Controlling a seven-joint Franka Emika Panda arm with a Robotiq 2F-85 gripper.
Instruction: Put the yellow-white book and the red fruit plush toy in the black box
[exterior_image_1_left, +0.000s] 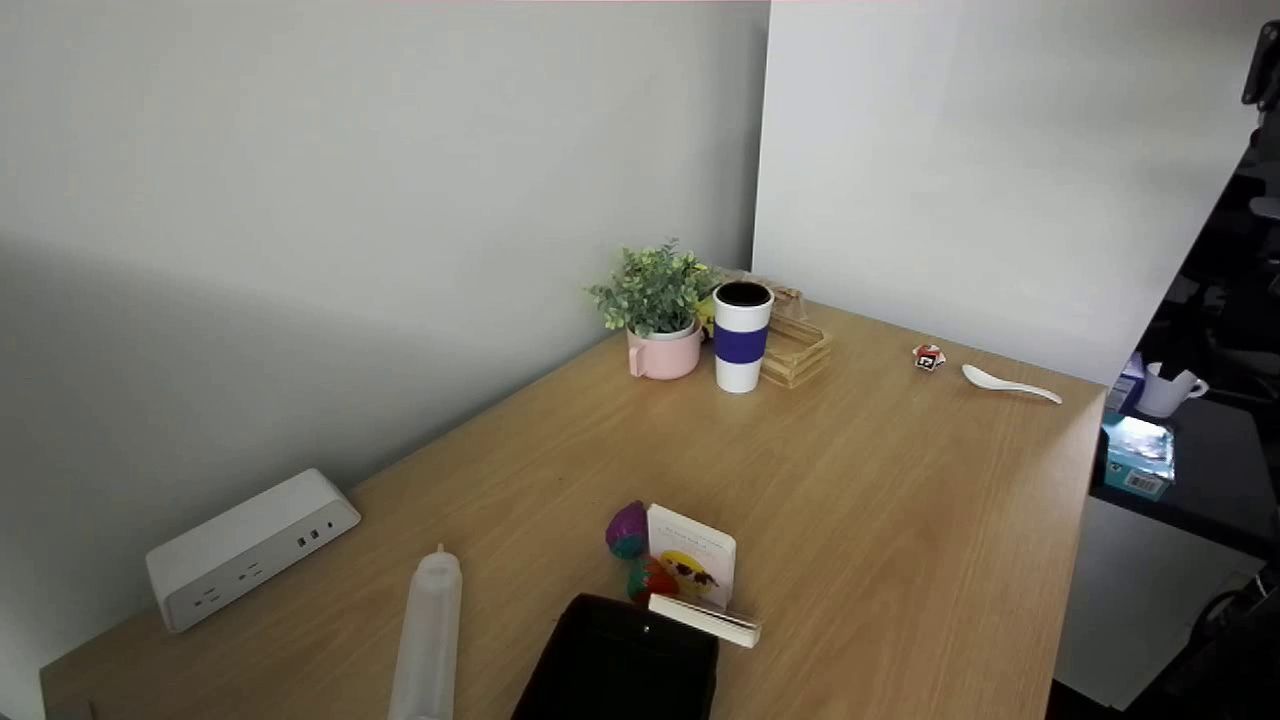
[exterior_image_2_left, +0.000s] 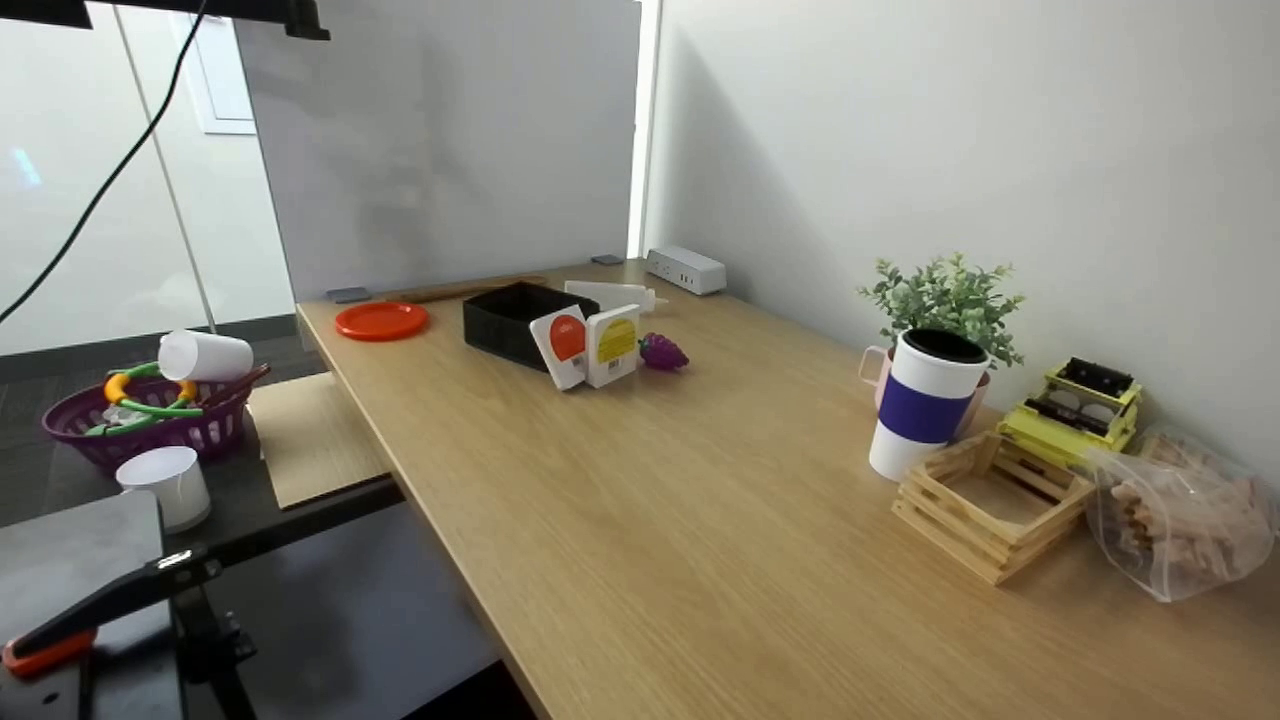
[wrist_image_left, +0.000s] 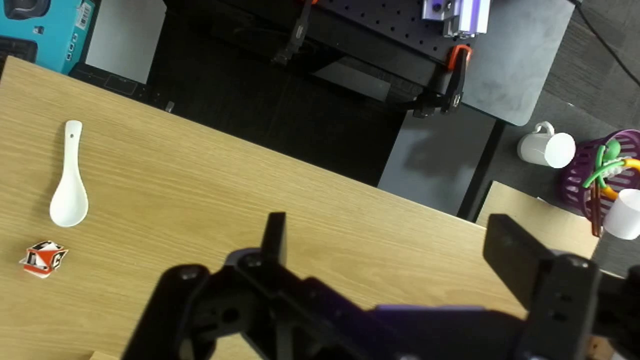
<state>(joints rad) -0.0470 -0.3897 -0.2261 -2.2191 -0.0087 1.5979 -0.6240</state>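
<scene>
The yellow-white book (exterior_image_1_left: 690, 555) stands on the table beside the black box (exterior_image_1_left: 620, 660); its yellow-marked cover also shows in an exterior view (exterior_image_2_left: 613, 345). The red fruit plush toy (exterior_image_1_left: 655, 579) sits between that book and the box, partly covered, and is hidden from the opposite side. The black box (exterior_image_2_left: 498, 330) is low and open-topped; its inside is mostly dark. My gripper (wrist_image_left: 387, 222) is open with nothing between its fingers, above the table near its edge. The book, toy and box are out of the wrist view.
A white book with a red disc (exterior_image_2_left: 560, 345) leans by the box. A purple plush toy (exterior_image_1_left: 627, 530) sits beside. Also present: a clear bottle (exterior_image_1_left: 428, 630), red plate (exterior_image_2_left: 381, 321), power strip (exterior_image_1_left: 255, 545), white-purple cup (exterior_image_1_left: 740, 340), plant, wooden crate (exterior_image_2_left: 990, 505), white spoon (wrist_image_left: 70, 185).
</scene>
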